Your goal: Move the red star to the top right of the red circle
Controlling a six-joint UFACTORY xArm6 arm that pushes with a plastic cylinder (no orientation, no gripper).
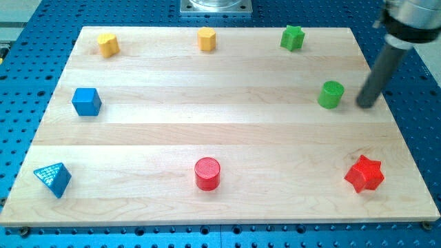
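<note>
Eyeing the key gap: red star [364,173] sits at about 6 o'clock from my tip [364,105], well apart.
Star vs target: at 3 o'clock of red circle [207,173].
Tip state: bare rod, touching nothing, just beside green circle [331,94].
Count: two blue, two yellow, two green, two red.

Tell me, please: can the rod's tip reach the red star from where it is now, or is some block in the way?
Probably yes. My tip stands near the view's right edge, just right of the green cylinder. The red star lies almost straight below it, and no block lies between them.
</note>
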